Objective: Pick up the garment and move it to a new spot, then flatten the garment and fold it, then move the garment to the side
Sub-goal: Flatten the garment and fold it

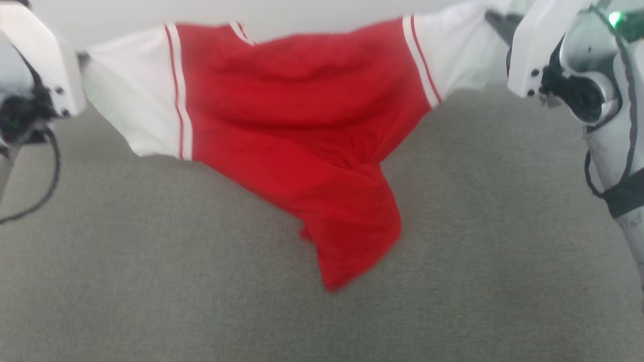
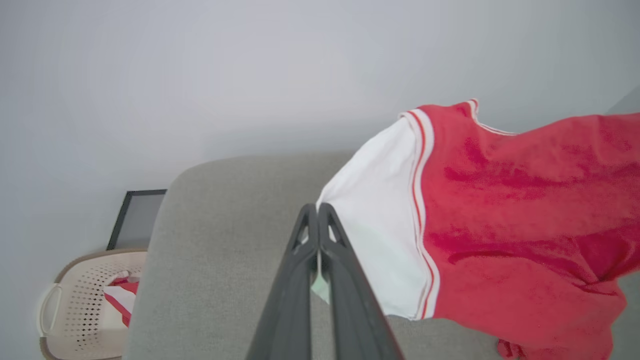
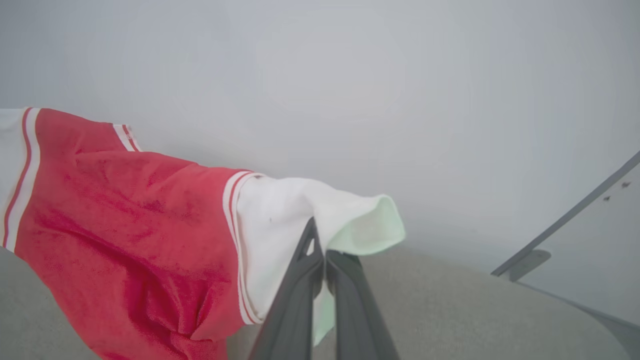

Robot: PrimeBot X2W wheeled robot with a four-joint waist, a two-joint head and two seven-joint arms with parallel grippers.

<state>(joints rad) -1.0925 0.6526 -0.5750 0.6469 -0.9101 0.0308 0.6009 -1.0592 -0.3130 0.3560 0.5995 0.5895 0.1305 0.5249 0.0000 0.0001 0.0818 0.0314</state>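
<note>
A grey fabric bench (image 1: 151,281) is backed by a pale wall (image 2: 200,75). A perforated cream basket (image 2: 82,312) is set beside it.

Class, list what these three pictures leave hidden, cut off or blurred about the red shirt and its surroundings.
Head view: the garment is blurred; its lower end bunches, hiding the hem.
Left wrist view: right edge cuts the garment; basket wall hides most of a striped cloth.
Right wrist view: left edge cuts the garment too.
</note>
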